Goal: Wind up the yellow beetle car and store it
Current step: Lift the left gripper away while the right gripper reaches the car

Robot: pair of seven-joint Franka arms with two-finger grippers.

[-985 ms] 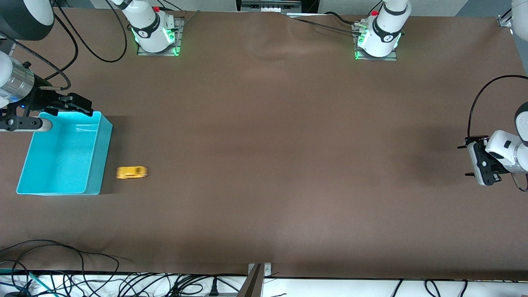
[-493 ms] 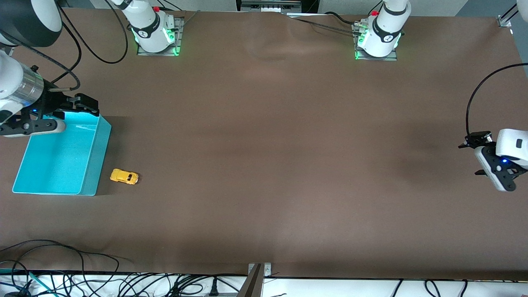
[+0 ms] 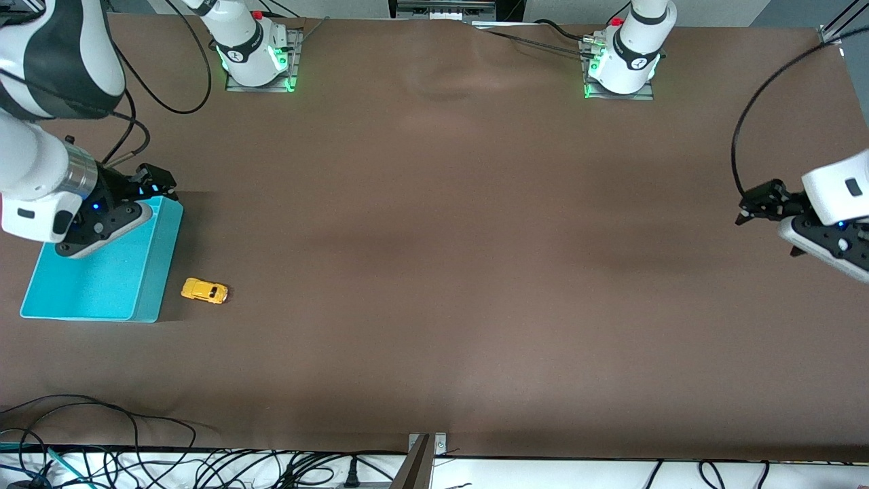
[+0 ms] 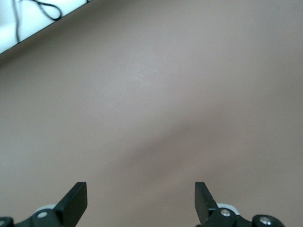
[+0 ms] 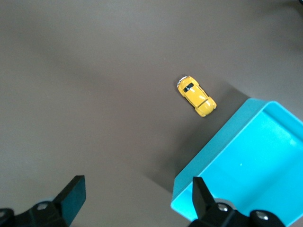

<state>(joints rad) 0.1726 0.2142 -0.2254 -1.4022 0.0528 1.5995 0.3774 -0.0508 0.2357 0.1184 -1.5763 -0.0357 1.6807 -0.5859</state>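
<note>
The yellow beetle car [image 3: 204,291] stands on the brown table beside the turquoise bin [image 3: 88,299], on the side toward the left arm's end. The right wrist view shows the car [image 5: 197,96] and the bin's corner [image 5: 227,165]. My right gripper [image 3: 157,182] is open and empty, up over the bin's corner nearest the robots' bases; in its own view it [image 5: 137,191] holds nothing. My left gripper [image 3: 760,204] is open and empty over bare table at the left arm's end, and its own view [image 4: 140,195] shows table, with cables past its edge in a corner.
The two arm bases [image 3: 254,61] [image 3: 621,64] stand along the table's edge farthest from the front camera. Cables [image 3: 102,435] lie along the edge nearest that camera.
The car shifted a little toward the bin and stayed beside it. The bin shifted slightly toward the right arm's end. Both grippers turned; the left rose and the right sank a little.
</note>
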